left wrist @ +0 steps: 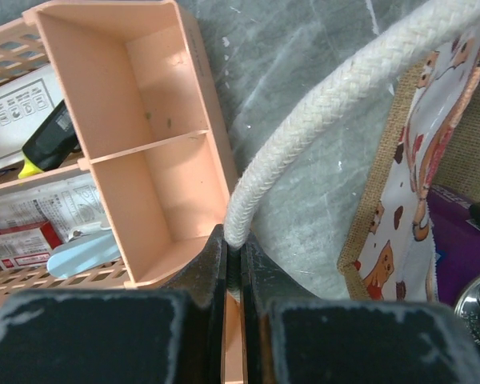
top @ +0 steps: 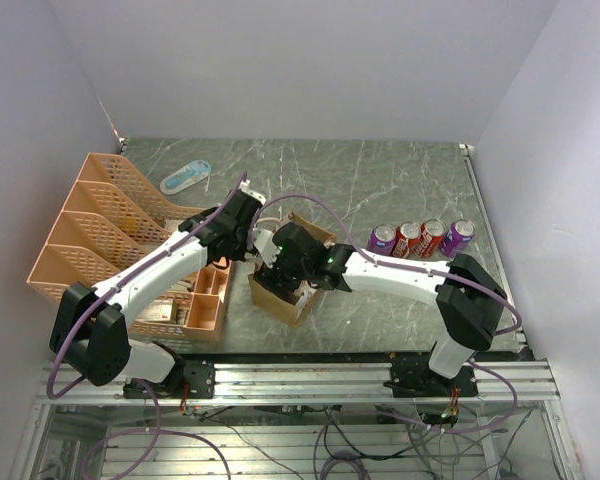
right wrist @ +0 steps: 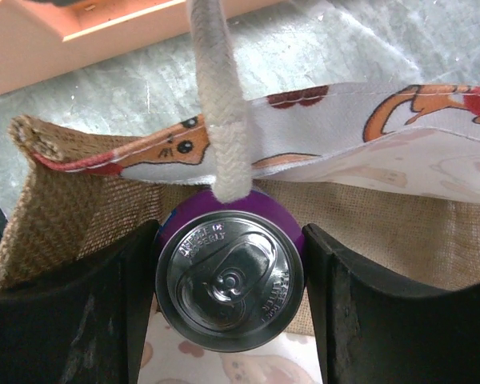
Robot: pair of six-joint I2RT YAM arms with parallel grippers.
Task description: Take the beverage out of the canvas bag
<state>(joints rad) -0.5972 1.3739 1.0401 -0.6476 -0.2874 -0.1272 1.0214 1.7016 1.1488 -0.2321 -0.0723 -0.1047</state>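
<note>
Far L on worktop (top: 380, 180): orange tray organizer (top: 100, 230), several slots, boxes & packets in the near ones. Small blue-white item (top: 185, 177) lies just behind it. L arm reaches fwd & R across organizer's middle. L jaws: pinched tight on cream rope handle (left wrist: 304, 120) of canvas bag (top: 285, 295), w/ rope running up & R from betw the fingers toward bag's patterned side. Bag stands centre, near front edge, just R of organizer, mouth open. R jaws are down in bag mouth, one finger each side of purple can (right wrist: 228, 276), both touching it, so closed on can, open only to its width. Can upright inside bag, silver top & pull tab facing up, a rope handle crossing its rim. Further R, well apart from bag: row of 4 cans (top: 420, 238) on worktop, purple at ends, 2 red betw.
</note>
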